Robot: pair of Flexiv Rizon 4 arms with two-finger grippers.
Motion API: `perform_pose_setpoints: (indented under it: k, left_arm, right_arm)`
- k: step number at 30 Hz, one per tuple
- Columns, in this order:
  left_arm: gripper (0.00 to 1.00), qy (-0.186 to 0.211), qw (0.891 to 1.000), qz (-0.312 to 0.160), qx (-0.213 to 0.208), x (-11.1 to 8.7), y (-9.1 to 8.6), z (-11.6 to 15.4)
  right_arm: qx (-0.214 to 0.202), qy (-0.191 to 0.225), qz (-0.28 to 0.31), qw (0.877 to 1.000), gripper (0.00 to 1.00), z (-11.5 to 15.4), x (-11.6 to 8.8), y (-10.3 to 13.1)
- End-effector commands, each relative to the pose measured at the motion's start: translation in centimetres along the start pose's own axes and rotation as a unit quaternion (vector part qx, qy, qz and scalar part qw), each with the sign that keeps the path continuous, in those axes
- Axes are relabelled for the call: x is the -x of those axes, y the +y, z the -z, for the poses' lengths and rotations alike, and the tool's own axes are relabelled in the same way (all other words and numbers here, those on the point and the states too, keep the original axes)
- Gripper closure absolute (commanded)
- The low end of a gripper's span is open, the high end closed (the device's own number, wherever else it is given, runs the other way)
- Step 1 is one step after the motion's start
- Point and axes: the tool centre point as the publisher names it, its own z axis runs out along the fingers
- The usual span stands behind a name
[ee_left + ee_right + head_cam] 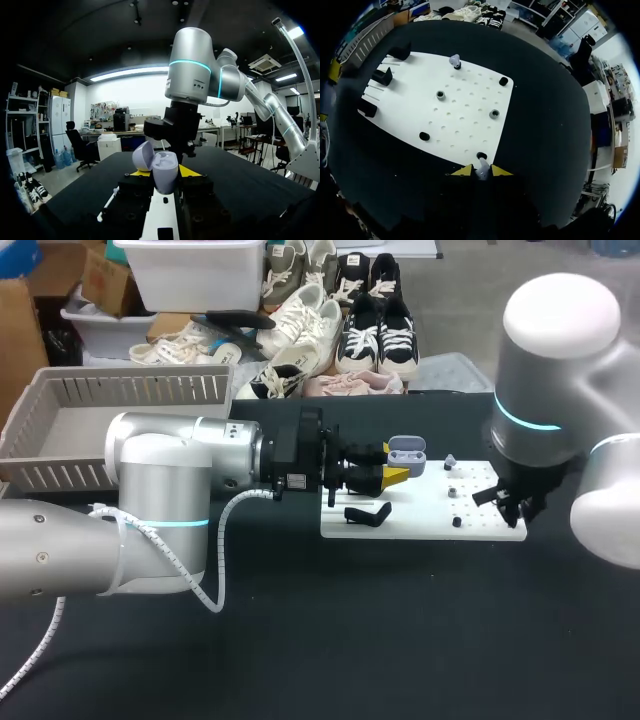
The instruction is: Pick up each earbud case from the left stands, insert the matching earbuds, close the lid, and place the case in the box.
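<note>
The lilac earbud case (pixel 406 452), lid swung open, sits just right of the head view's centre, over the left end of the white pegboard (pixel 420 526). The left gripper (pixel 164 173) pinches it from both sides, its yellow tips showing beside the case body and the lid leaning off to one side. The left arm comes in from the left edge of the head view, lying level across the black table (pixel 400 630).

At the pegboard's right end, the right gripper (pixel 481 171) points down, its fingers nipped on a small pale earbud (pixel 482 167) just over a black socket (pixel 481 155) at the board's near edge. A second earbud (pixel 454 60) stands on a peg at the far side. Black stands (pixel 383 76) line the board's opposite end from the right gripper.

The grey slatted box (pixel 140 390) sits in the upper left of the head view, well apart from the pegboard.
</note>
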Motion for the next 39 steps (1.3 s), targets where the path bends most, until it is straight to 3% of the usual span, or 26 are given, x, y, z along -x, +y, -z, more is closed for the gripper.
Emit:
perform_pose_setpoints:
  k: [1,18,32,39]
  left_arm:
    - [1.0,0.0,1.0,0.0,0.002,0.0,-0.1,0.0]
    - [1.0,0.0,1.0,0.0,0.002,0.0,-0.1,0.0]
    - [1.0,0.0,1.0,0.0,0.002,0.0,-0.1,0.0]
    - [1.0,0.0,1.0,0.0,0.002,0.0,-0.1,0.0]
  right_arm:
    - [0.001,-0.013,-0.002,1.0,1.0,1.7,-0.9,-0.3]
    - [0.034,-0.005,0.053,0.998,1.0,7.9,-0.6,1.9]
    - [0.03,-0.013,0.109,0.993,1.0,12.3,-0.7,3.8]
    - [0.03,-0.013,0.109,0.993,1.0,12.3,-0.7,3.8]
